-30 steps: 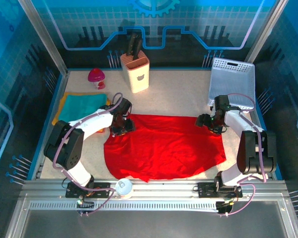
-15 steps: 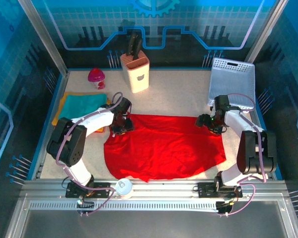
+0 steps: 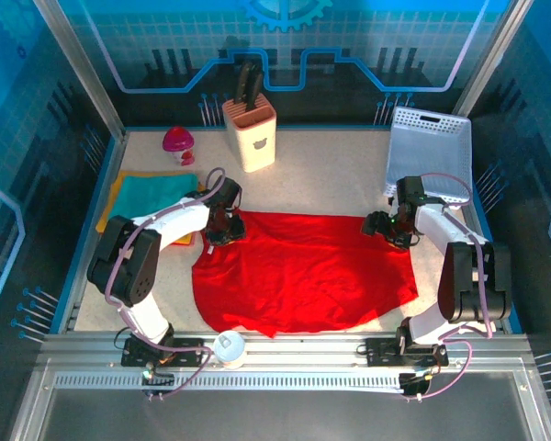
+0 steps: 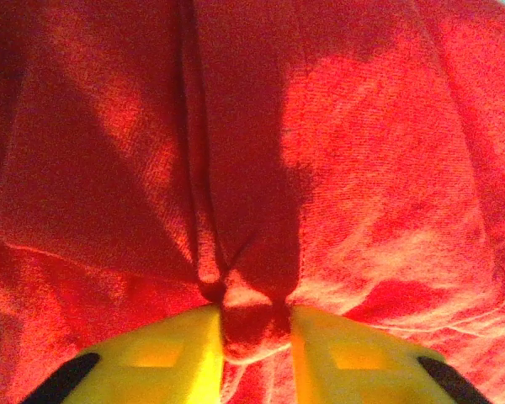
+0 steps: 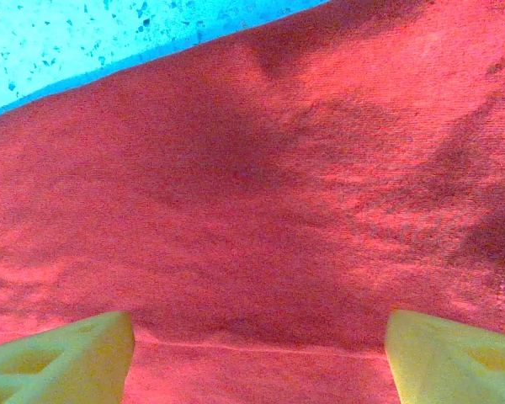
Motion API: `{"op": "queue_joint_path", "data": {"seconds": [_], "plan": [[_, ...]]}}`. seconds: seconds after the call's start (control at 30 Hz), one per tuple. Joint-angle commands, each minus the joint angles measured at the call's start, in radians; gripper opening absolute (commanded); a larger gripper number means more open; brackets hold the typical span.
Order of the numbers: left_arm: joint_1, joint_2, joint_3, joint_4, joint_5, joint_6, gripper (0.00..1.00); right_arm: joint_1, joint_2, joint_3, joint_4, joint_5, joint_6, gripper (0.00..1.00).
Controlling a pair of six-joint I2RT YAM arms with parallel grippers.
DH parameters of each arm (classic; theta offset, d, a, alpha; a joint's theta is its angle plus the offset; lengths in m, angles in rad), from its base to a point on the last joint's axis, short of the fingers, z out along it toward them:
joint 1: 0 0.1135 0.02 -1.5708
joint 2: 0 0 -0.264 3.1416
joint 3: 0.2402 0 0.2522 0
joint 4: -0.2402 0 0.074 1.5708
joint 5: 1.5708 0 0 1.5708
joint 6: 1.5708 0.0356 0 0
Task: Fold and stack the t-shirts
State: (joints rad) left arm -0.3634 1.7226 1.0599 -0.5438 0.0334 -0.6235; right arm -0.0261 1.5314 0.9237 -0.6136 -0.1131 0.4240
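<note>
The left gripper (image 4: 257, 324) has its yellow fingers (image 4: 168, 353) nearly shut, pinching a bunched fold of the one red t-shirt (image 3: 303, 271) at its far left corner. The right gripper (image 5: 257, 353) is spread wide, low over the shirt's far right corner, gripping nothing. The shirt lies spread across the middle of the table (image 3: 331, 175). One folded teal t-shirt (image 3: 151, 197) sits by the left edge. Both arms reach forward, elbows bent.

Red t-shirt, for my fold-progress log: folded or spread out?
Spread out: the red t-shirt lies flat across the table; the left gripper pinches its far edge.
</note>
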Motion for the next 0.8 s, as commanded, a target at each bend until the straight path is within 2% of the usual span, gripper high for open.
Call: {"op": "queue_joint_path", "data": {"seconds": [0.0, 0.23, 0.4, 0.6, 0.77], "plan": [[0.007, 0.015, 0.029, -0.004, 0.001, 0.018, 0.18, 0.008, -0.023, 0.017, -0.033, -0.005, -0.016, 0.79], [0.007, 0.001, 0.017, -0.01, -0.001, 0.021, 0.0, 0.008, -0.022, 0.017, -0.031, -0.014, -0.01, 0.78], [0.006, -0.054, 0.01, -0.069, -0.004, 0.011, 0.0, 0.008, -0.023, 0.019, -0.031, -0.012, -0.007, 0.78], [-0.01, -0.213, -0.052, -0.141, 0.007, -0.075, 0.0, 0.006, -0.011, 0.019, -0.03, 0.013, -0.001, 0.8], [-0.115, -0.359, -0.119, -0.154, -0.016, -0.22, 0.0, 0.006, -0.01, 0.009, -0.009, 0.001, 0.006, 0.8]]}}
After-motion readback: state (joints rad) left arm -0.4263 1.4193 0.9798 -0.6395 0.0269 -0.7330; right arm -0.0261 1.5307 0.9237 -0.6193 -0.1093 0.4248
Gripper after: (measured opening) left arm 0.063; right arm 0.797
